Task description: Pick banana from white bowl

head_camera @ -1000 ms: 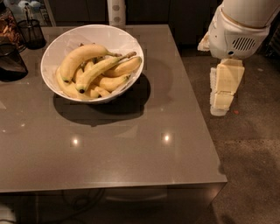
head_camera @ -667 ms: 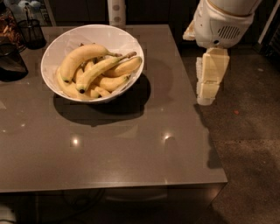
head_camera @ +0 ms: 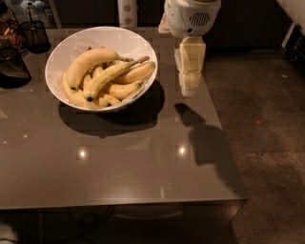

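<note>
The white bowl [head_camera: 125,42] stands on the grey table at the back left and holds several bananas. The longest, slim banana [head_camera: 110,76] lies diagonally on top of the pile, dark tip at the lower left, brownish stem pointing up right toward the rim. A thicker arched banana [head_camera: 88,61] lies just behind it. My gripper [head_camera: 187,89] hangs from the white wrist above the table's right part, to the right of the bowl and apart from it, holding nothing.
A dark wire-mesh cup [head_camera: 34,33] stands at the back left, with a dark container [head_camera: 12,67] in front of it. A white cylinder [head_camera: 127,12] stands behind the bowl. The table edge [head_camera: 224,128] runs down the right, with floor beyond.
My gripper has moved left from beyond the table's right edge to over the table, closer to the bowl. The bowl and bananas have not moved.
</note>
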Controlling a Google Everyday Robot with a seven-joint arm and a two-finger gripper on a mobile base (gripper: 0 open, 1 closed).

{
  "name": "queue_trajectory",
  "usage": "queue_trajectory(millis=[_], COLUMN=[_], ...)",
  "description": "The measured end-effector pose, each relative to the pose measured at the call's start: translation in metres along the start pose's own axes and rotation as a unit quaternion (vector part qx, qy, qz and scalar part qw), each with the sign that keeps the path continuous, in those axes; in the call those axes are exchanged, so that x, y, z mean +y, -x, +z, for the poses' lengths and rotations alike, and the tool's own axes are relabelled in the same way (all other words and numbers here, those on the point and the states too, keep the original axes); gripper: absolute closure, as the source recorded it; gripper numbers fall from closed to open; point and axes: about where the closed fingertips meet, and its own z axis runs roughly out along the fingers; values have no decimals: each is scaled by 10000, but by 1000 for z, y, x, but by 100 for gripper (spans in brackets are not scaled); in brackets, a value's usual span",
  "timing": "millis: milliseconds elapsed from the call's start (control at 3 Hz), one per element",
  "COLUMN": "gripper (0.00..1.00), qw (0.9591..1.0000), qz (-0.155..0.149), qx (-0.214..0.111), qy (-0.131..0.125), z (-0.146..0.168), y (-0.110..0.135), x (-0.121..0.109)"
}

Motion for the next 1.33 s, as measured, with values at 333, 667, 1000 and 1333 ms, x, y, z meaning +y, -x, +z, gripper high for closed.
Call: queue_trajectory(millis=[333, 667, 1000, 1333], gripper=[0, 0, 0, 0], qw=[9998, 9994, 9987, 9984], qz=[-49, -206, -403, -477], qx=[-81, -123, -176, -228], qy=[-161, -251, -250, -199], z=[1, 2, 5, 12], y=[9, 23, 45, 62], x=[-10, -25, -47, -64])
